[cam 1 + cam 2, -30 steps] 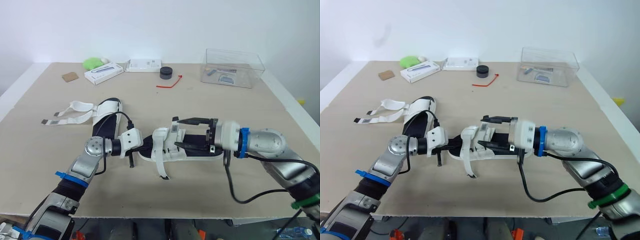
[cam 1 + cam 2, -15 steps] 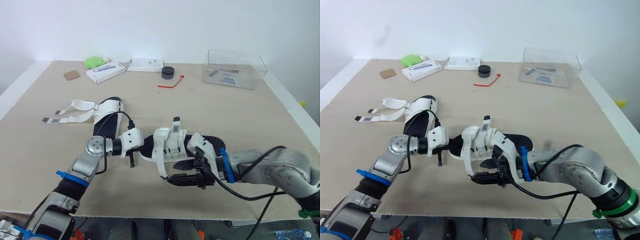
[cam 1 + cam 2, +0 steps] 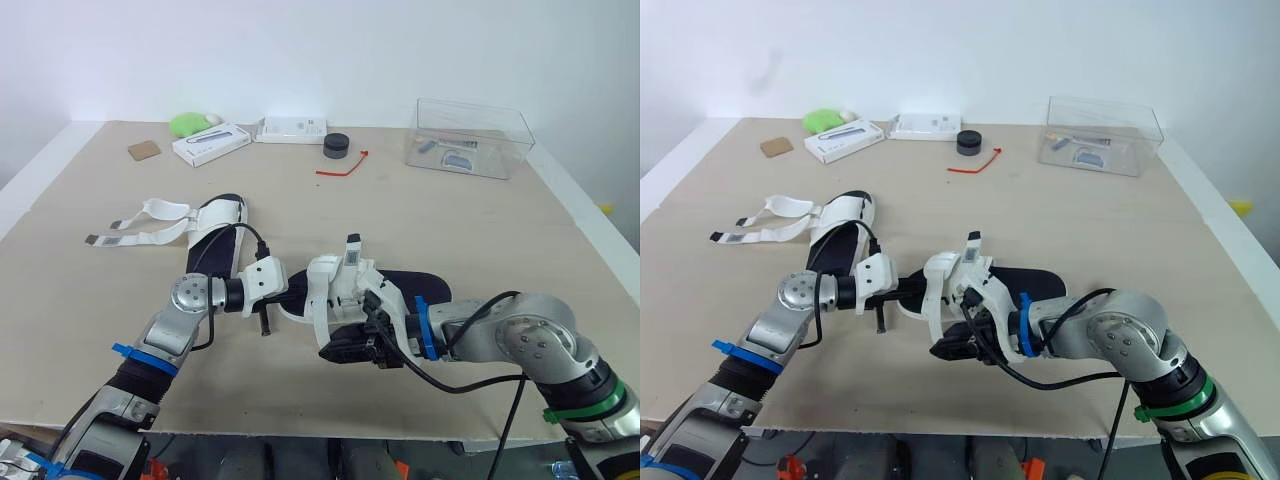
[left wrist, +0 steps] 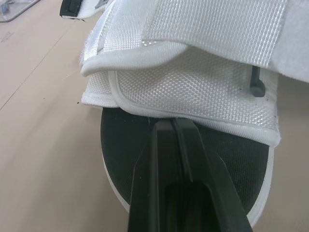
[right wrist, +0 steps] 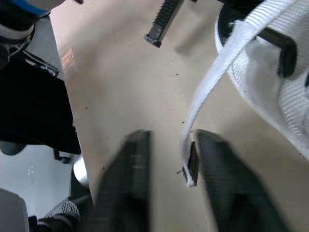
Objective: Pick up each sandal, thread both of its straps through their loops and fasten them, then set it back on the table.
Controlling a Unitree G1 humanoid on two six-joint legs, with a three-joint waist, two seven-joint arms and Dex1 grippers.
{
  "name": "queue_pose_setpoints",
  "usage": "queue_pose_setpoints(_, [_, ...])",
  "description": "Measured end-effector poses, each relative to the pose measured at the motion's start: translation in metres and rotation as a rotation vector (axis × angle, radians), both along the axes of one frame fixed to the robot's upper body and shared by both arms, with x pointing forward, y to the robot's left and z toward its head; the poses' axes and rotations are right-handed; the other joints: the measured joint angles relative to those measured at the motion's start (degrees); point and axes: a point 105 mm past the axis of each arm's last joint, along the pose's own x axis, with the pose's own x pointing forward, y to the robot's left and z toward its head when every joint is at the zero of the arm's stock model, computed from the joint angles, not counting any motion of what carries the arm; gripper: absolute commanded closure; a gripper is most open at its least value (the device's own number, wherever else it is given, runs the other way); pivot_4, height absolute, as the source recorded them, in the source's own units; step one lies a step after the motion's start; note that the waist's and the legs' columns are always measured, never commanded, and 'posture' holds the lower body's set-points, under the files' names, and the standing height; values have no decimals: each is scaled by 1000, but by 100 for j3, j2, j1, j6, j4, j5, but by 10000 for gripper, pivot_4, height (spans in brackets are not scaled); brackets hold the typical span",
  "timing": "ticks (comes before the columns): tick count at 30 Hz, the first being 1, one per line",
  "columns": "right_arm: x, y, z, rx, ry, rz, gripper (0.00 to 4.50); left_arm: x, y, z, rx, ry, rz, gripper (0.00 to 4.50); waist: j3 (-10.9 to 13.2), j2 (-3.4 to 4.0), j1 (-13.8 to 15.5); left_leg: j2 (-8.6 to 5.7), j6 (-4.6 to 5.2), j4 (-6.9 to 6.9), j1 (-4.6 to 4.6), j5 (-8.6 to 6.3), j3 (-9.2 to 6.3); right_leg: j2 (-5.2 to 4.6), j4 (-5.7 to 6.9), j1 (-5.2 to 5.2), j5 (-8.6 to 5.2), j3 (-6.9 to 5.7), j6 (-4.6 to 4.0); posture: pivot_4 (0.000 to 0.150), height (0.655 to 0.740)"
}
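Surface: the tan tabletop (image 3: 480, 220) carried both sandals, with a clear box (image 3: 468, 135) and small clutter along its far edge.
Far sandal: the second sandal (image 3: 215, 235) lay to the robot's left, well apart from the right arm, its white straps spread loose on the surface.
Near sandal: the sandal in hand (image 3: 415, 285) sat at the middle of the surface, its long axis running across the robot, the strapped front toward the left arm and the black heel toward the right.
Left end effector: the left end effector (image 4: 172, 124) lay on the black insole at the front end, fingers pressed together, tips at the edge of the white upper; whether they nipped any fabric could not be told.
Right end effector: the right end effector (image 5: 172, 137) sat on the robot's side of the sandal, just beside the upper, fingers spread and closing on the loose strap's tip.
Loose strap: the strap (image 5: 207, 96) trailed from the upper toward the robot, its tip between the spread fingers, close against one of them.
Deciding relation: the right arm was the nearer to that tip; a pinch looked the likely next step, before threading.
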Motion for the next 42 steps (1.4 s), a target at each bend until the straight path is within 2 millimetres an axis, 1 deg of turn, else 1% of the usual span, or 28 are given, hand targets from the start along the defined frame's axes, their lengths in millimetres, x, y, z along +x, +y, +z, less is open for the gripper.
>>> queue_pose_setpoints(1, [3, 1, 0, 6, 16, -8, 44355, 0, 0, 0, 0, 0, 1, 45000, 0, 0, 1, 0, 0, 0, -1, 0, -1, 2, 0, -1, 1, 0, 1, 1500, 7400])
queue_pose_setpoints(5, [6, 1, 4, -3, 30, -10, 44355, 0, 0, 0, 0, 1, 1, 45000, 0, 0, 0, 0, 0, 0, -2, 0, -4, 2, 0, 0, 1, -1, 2, 1500, 7400])
queue_pose_setpoints(12, [7, -3, 2, -11, 79, -29, 44355, 0, 0, 0, -3, -1, 5, 45000, 0, 1, 0, 0, 1, 0, -3, 0, -5, 2, 0, 0, 1, -1, 4, 1500, 7400])
queue_pose_setpoints(13, [12, -2, 12, 43, 124, -36, 44355, 0, 0, -1, -6, -1, 10, 45000, 1, 1, -8, 0, 1, 0, -1, 0, 2, 3, 0, -1, 4, 2, 1, 1500, 7400])
queue_pose_setpoints(14, [14, -1, 15, 54, 122, -38, 44355, 0, 0, -1, -7, -1, 10, 45000, 1, 2, -9, 0, 1, 1, -1, 0, 3, 3, 0, -1, 5, 2, 0, 1500, 7400])
queue_pose_setpoints(15, [20, 1, 26, 97, 125, -43, 44355, 0, 0, -1, -8, -1, 14, 45000, 1, 2, -12, 0, 2, 1, 1, 1, 4, 3, 1, 0, 6, 3, -1, 1500, 7400])
queue_pose_setpoints(16, [31, 4, 45, 154, 109, -55, 44355, 0, 0, -1, -10, -2, 16, 45000, 1, 3, -16, 0, 10, 1, 0, 5, 4, 6, 0, 0, 7, 3, -4, 1500, 7400])
queue_pose_setpoints(17, [35, 5, 55, 180, 97, -61, 44355, 0, -1, -1, -11, -2, 17, 45000, 1, 3, -16, -1, 11, 1, 1, 6, 2, 14, 1, 1, 7, 3, -5, 1500, 7400])
queue_pose_setpoints(18, [45, 8, 69, 210, 91, -71, 44355, 0, 0, -2, -12, 1, 19, 45000, 1, 3, -17, 0, 11, 1, 2, 6, 3, 18, 0, 1, 8, 4, -5, 1500, 7400])
queue_pose_setpoints(20, [63, 8, 90, 244, 85, -115, 44355, 0, -1, -2, -16, -1, 20, 45000, 0, 2, -21, 0, 14, 1, 0, 8, -1, 24, 0, 2, 10, 4, -6, 1500, 7400])
queue_pose_setpoints(22, [69, 8, 94, 254, 101, -131, 44355, 0, -2, -2, -17, 0, 18, 45000, -1, 0, -13, -1, 16, -1, -8, 6, -10, 23, 0, 1, 10, 4, 2, 1500, 7400])
queue_pose_setpoints(25, [75, 6, 83, 237, 164, -160, 44355, -1, -3, -1, -18, -3, 12, 45000, -2, 1, -10, -5, 30, -2, -14, -3, -8, 18, 0, -1, 22, 5, -21, 1500, 7400])
queue_pose_setpoints(27, [77, 4, 73, 202, 203, -182, 44355, -1, -3, -1, -20, -4, 11, 45000, -1, 2, -9, -10, 32, -2, -20, -4, -7, 10, -1, -4, 22, 4, -18, 1500, 7400])
queue_pose_setpoints(31, [73, 1, 61, 152, 269, -174, 44355, -1, -3, -1, -22, -2, 15, 45000, -1, 2, -11, -12, 32, -1, -19, -4, -1, 3, -4, -5, 26, 3, -10, 1500, 7400])
queue_pose_setpoints(33, [72, 0, 60, 144, 282, -168, 44355, -2, -3, -2, -23, -2, 17, 45000, -1, 2, -11, -11, 32, -1, -18, -4, -2, 3, -4, -5, 24, 2, -6, 1500, 7400])
queue_pose_setpoints(35, [71, 0, 59, 141, 284, -167, 44355, -2, -3, -2, -23, -3, 17, 45000, -1, 2, -11, -9, 32, -1, -17, -4, -5, 6, -4, -4, 9, 2, 17, 1500, 7400])
queue_pose_setpoints(42, [70, -5, 53, 139, 298, -180, 44355, -2, -3, -2, -23, -2, 15, 45000, -1, 3, -12, -9, 32, -1, -18, -4, -5, 10, -4, -4, 10, 3, 13, 1500, 7400])
